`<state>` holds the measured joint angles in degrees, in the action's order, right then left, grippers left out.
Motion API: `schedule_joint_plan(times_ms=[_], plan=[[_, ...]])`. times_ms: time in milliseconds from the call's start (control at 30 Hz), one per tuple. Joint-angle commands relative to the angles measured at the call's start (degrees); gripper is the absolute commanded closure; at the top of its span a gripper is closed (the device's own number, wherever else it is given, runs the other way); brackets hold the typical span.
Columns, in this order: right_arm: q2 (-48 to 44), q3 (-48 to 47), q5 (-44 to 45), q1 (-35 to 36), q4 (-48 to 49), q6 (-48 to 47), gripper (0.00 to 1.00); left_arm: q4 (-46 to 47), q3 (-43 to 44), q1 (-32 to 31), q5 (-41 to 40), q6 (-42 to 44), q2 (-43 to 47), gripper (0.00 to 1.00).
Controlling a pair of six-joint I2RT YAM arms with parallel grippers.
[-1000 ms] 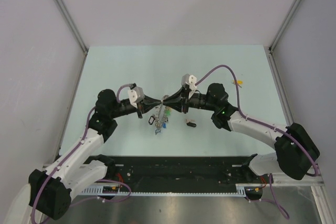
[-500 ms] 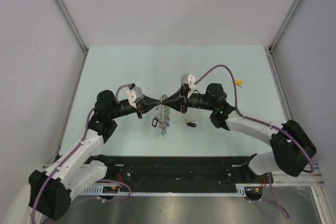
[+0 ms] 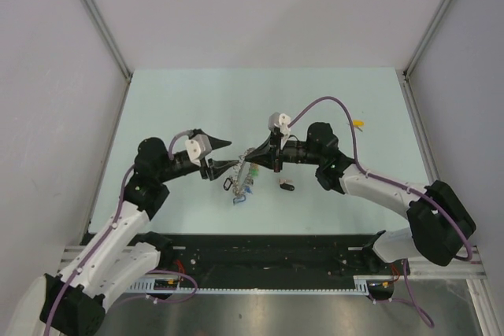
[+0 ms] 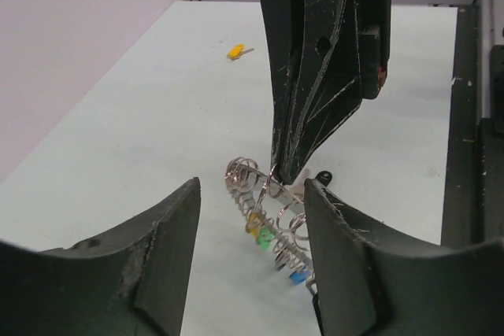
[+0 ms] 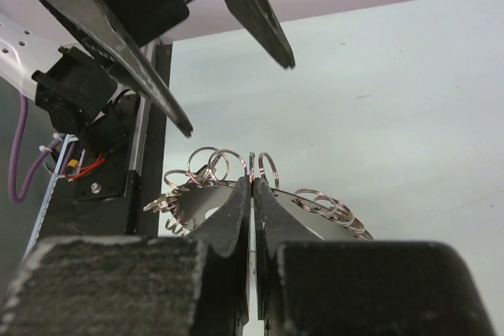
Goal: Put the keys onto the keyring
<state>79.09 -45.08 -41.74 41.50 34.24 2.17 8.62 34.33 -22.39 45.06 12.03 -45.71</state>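
The keyring (image 3: 240, 181) hangs above the pale table from my right gripper (image 3: 249, 156), which is shut on one of its small wire rings. The right wrist view shows the shut tips (image 5: 252, 182) pinching that ring, with the keyring's plate (image 5: 185, 208) and loops spread on both sides. My left gripper (image 3: 227, 154) stands open just left of the keyring and touches nothing; the keyring (image 4: 272, 230) with yellow, green and blue tags hangs beyond its gap (image 4: 252, 194). A black-tagged key (image 3: 286, 187) lies on the table under the right arm. A yellow-tagged key (image 3: 359, 123) lies far right.
The table (image 3: 181, 100) is pale green with grey walls on three sides and metal posts at its back corners. A black rail (image 3: 268, 253) with cabling runs along the near edge. The right arm's purple cable (image 3: 331, 102) arches over the table.
The left gripper has opened and let go of the keyring. The right gripper has shut on a ring and now carries the keyring alone.
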Motion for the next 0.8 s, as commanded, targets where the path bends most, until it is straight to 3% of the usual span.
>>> schedule_joint_plan(times_ms=[0, 267, 400, 667, 767], plan=[[-4.12, -5.02, -1.59, -0.45, -3.65, -4.46, 1.0, -7.65, 4.25, 1.12, 0.55, 6.6, 2.3, 0.39], [-3.6, -7.91, -0.2, -1.24, -6.89, -4.62, 1.0, -8.27, 6.81, 1.47, 11.35, 4.5, -2.27, 0.4], [-2.8, -8.53, -4.14, -1.07, -5.85, -2.44, 1.0, -3.27, 5.75, 1.39, 15.05, 0.37, -3.41, 0.38], [-3.77, -8.8, -3.53, -0.54, -6.9, -3.14, 1.0, 4.38, 3.64, -0.45, 16.38, -6.13, -3.59, 0.35], [-4.12, -8.71, -2.83, -0.54, -6.73, -2.97, 1.0, 0.19, 4.52, -2.3, 15.68, -6.14, -4.64, 0.34]])
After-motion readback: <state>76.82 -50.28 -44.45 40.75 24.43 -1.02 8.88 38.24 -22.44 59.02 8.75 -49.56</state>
